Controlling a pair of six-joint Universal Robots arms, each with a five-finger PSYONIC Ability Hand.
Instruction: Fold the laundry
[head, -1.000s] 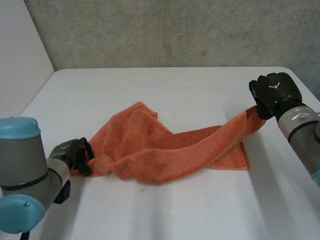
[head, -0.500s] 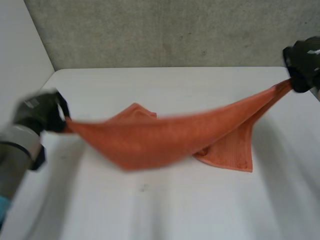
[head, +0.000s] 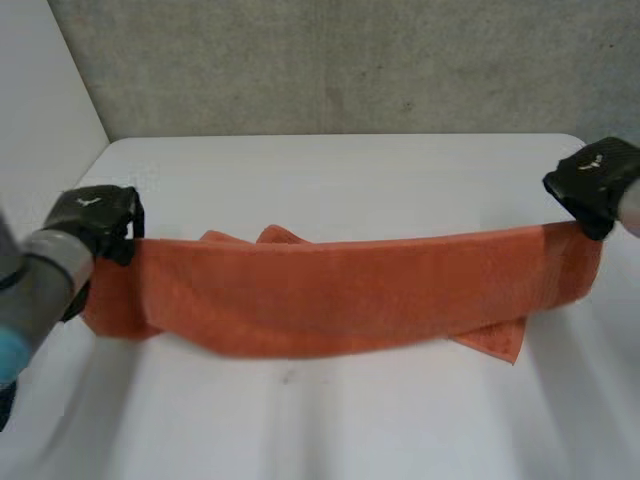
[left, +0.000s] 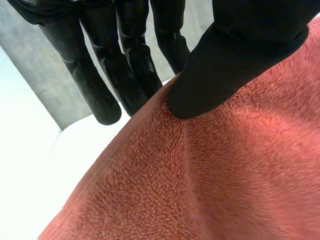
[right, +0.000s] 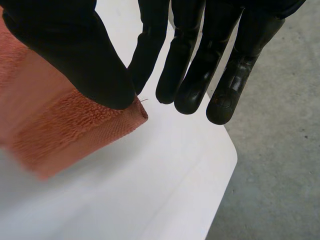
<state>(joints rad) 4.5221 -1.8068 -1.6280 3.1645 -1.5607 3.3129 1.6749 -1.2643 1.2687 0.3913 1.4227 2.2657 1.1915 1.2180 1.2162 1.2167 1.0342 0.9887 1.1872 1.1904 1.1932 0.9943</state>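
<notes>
An orange towel (head: 350, 290) hangs stretched between my two hands above the white table (head: 330, 170), its lower edge drooping onto the tabletop. My left hand (head: 92, 220) pinches the towel's left upper corner; in the left wrist view the thumb (left: 235, 55) presses the towel (left: 210, 180) against the fingers (left: 125, 55). My right hand (head: 595, 182) holds the right upper corner; in the right wrist view the thumb (right: 75, 55) clamps the towel's corner (right: 75, 125) against a finger (right: 150, 50).
A grey wall (head: 350, 60) stands behind the table. A white panel (head: 40, 120) borders the table on the left. The table's right corner (right: 220, 165) lies below my right hand, with grey floor (right: 280, 165) beyond it.
My left hand closed on the towel's left corner and lifted it. Both hands moved apart and pulled the bunched towel out into a taut band.
</notes>
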